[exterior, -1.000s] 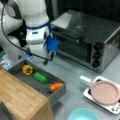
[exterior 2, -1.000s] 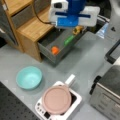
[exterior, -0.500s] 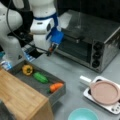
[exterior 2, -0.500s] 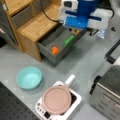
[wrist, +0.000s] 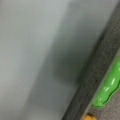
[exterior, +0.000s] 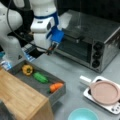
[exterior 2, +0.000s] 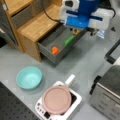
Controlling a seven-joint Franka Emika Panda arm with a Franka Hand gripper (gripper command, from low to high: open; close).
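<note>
Grey desk point(exterior: 67, 72) fills both front views, carrying everything else. Largest on it is the toaster oven point(exterior: 90, 42), at a front view's right, with the white arm point(exterior: 42, 22) rising just beside its door. Next comes the wooden cabinet point(exterior 2: 37, 25), whose open grey drawer point(exterior 2: 50, 53) juts out over the desk. A white hotplate point(exterior 2: 75, 98) bears a pink pan point(exterior 2: 57, 100), and a teal bowl point(exterior 2: 28, 77) sits near it.

Inside the drawer lie 3 pieces of toy produce in a row: a yellow pepper point(exterior: 27, 70), a green cucumber point(exterior: 40, 77) and an orange carrot point(exterior: 55, 87).

The jaws point(exterior: 51, 50) hang above the desk between drawer and oven, outside the drawer's wall and clear of all 3 pieces. They are fully parted; nothing shows between them.

From the jaws the cucumber is the nearest piece, lying below and toward a front view's left, across the drawer wall. Its long axis runs along the drawer, roughly parallel to that wall, as the wrist view point(wrist: 110, 87) confirms with the wall crossing diagonally beside it.

The arm's last link points downward, wrist tilted slightly toward the drawer.
</note>
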